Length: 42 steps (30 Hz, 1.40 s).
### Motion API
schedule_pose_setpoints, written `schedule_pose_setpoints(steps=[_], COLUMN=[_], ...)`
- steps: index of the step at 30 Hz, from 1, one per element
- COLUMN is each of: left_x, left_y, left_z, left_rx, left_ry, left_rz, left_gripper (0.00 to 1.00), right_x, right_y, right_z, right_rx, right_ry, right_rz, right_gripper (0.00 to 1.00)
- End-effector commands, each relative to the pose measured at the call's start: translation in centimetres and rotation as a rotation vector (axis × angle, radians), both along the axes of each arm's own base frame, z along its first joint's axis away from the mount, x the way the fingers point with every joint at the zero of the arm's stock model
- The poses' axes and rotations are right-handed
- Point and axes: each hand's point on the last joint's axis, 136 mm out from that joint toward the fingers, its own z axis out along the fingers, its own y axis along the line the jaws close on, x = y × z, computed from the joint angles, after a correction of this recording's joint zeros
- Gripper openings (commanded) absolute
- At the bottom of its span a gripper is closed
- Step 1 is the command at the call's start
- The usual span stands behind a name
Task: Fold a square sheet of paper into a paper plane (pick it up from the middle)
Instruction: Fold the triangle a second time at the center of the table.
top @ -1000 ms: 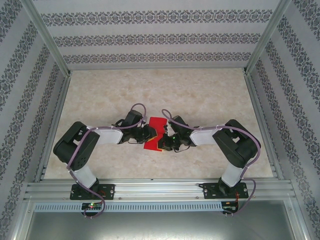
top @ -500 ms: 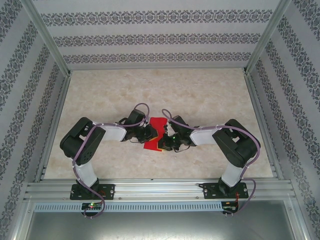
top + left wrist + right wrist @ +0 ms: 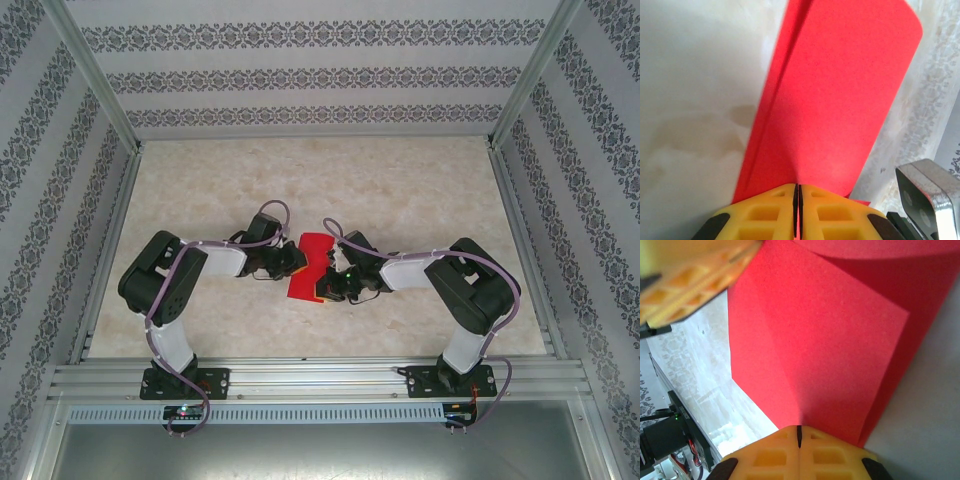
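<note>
Now that my left gripper (image 3: 796,192) is nearly closed over paper (image 3: 840,100), right gripper (image 3: 799,434) pinches other side tight; two-handed creasing looks possible.

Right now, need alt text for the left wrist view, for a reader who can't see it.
A folded red paper sheet lies under the slightly open yellow left fingers at the bottom edge and stretches up the frame, creased along its left side. Behind it is the pale marbled table; a grey metal part sits at lower right.
</note>
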Motion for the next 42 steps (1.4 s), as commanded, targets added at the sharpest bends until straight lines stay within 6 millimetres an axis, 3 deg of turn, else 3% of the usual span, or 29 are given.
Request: schedule_pose_setpoints(steps=[1,13,20,24,28,34,38,42], left_x=[1.1,2.6,2.4,0.3,-1.4,-1.7,-2.0,-2.7], left_y=[1.7,4.3,3.2,0.5,-1.0,-1.7,-0.8,0.2], left_z=[-0.9,-0.1,4.3,5.5,3.9,0.9,-1.1,-2.5], left_rx=[0.047,0.041,-0.027,-0.054,-0.046,-0.039,0.021,0.077], left_ry=[0.002,-0.005,-0.077,-0.091,-0.061,-0.005,0.044,0.083], left_rz=[0.023,0.063,0.036,-0.057,-0.101,-0.101,-0.072,-0.061], left_gripper=[0.13,0.13,0.14,0.13,0.13,0.12,0.1,0.09], right_x=[-3.2,-2.7,-2.3,-2.1,-2.1,-1.8,-0.9,0.2], right_y=[-4.6,-4.0,-3.6,-3.5,-3.6,-2.8,-2.0,-0.9], right_z=[-5.3,-4.7,-4.4,-4.3,-4.4,-3.4,-1.3,2.1], right_rx=[-0.23,-0.204,-0.196,-0.194,-0.196,-0.151,-0.111,-0.053], right_ry=[0.137,0.119,0.112,0.108,0.105,0.091,0.052,-0.014], right_rz=[-0.028,-0.021,-0.019,-0.019,-0.024,-0.021,-0.02,-0.019], right_gripper=[0.0,0.0,0.0,0.0,0.0,0.0,0.0,0.03])
